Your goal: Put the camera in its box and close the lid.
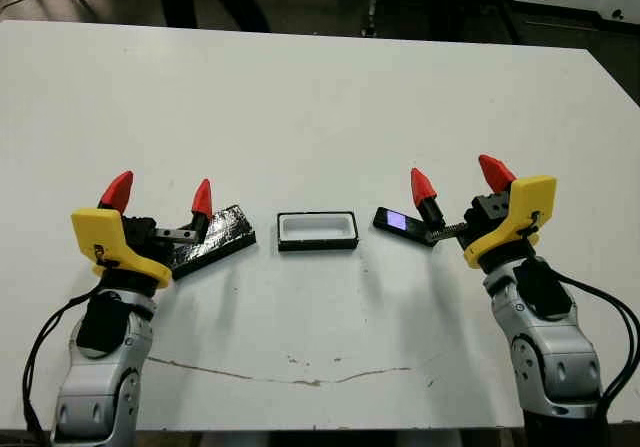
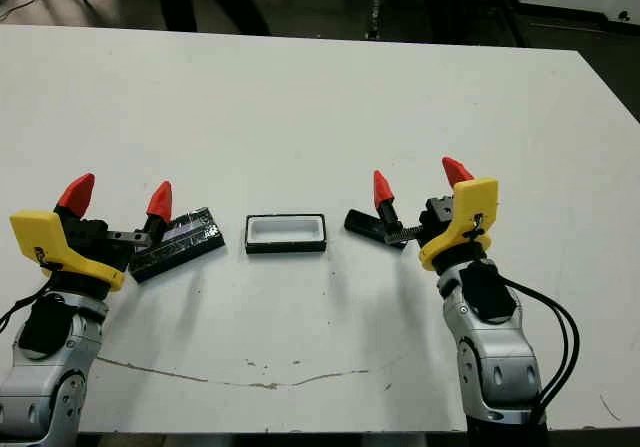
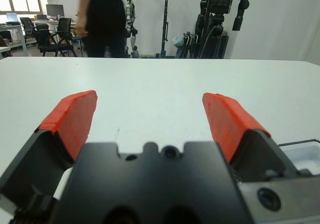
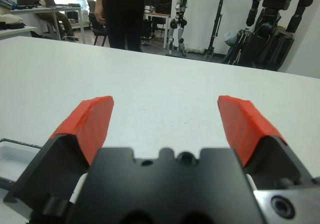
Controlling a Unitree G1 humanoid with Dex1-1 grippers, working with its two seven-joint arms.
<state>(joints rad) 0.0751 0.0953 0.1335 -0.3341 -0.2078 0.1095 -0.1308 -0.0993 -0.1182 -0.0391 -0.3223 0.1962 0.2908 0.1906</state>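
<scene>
A: Surfaces, please. The lid (image 1: 212, 238)?
B: Glossy black, crinkled, throws highlights. The box (image 1: 317, 231): matt black rim, white lining that looks soft and dull.
A: The camera (image 1: 402, 222)?
B: Smooth dark casing, glassy lit screen.
A: The counter (image 1: 320, 107)?
B: Matt white, smooth, scuffed with a thin brown streak near the front edge.
A: Left gripper (image 1: 160, 195)?
B: Matt red fingertips, yellow plastic shell, brushed grey metal wrist.

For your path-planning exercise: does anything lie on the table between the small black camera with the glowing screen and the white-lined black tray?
Nothing visible does. The camera lies beside the open box with only bare white table between them.
</scene>
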